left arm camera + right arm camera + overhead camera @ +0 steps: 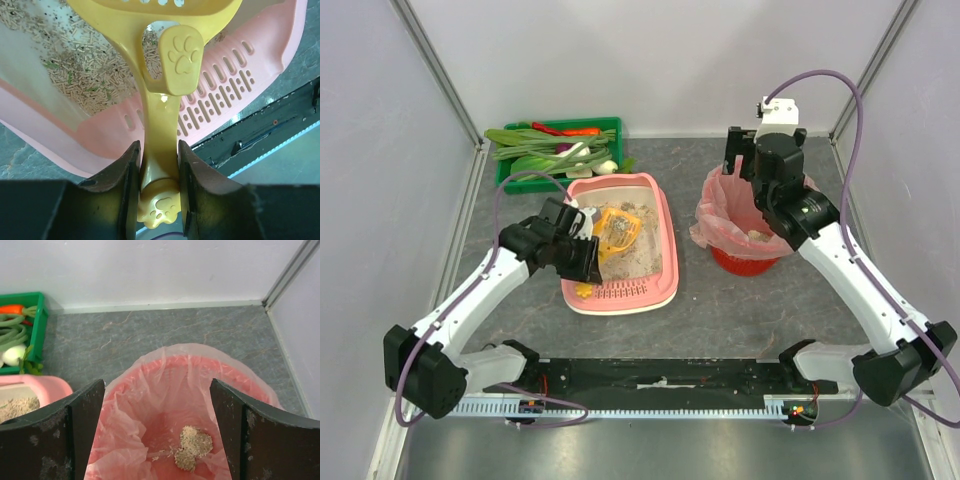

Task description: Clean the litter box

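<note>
Two left fingers are pinching our stiff, light scoop by its handle over the litter box, right fingers spread.

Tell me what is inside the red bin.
A pink bag lines the red bin, and a few clumps of beige litter lie at its bottom. The right gripper, open, covers the bag's lower left and right sides, so anything there cannot be seen.
</note>
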`<state>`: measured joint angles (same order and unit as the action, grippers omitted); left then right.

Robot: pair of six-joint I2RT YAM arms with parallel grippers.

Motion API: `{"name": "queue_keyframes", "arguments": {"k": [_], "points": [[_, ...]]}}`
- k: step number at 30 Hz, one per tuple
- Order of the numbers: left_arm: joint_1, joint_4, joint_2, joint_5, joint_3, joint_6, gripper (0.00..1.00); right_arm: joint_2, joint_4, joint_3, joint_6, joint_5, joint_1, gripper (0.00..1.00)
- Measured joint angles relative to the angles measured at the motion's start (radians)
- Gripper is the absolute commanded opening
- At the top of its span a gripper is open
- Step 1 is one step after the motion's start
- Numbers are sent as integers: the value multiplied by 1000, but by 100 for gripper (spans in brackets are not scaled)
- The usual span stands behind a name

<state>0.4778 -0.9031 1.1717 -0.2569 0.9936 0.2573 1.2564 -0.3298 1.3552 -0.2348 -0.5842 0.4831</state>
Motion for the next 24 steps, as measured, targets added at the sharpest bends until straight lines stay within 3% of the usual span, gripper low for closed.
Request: {"name": "queue_keyframes", "arguments": {"k": [12, 24], "points": [[35, -37, 54, 24, 40, 39, 2, 82, -99, -27, -69, 164, 5, 85], [-29, -47, 73, 16, 65, 63, 2, 134, -165, -34, -90, 271, 24, 81]]}}
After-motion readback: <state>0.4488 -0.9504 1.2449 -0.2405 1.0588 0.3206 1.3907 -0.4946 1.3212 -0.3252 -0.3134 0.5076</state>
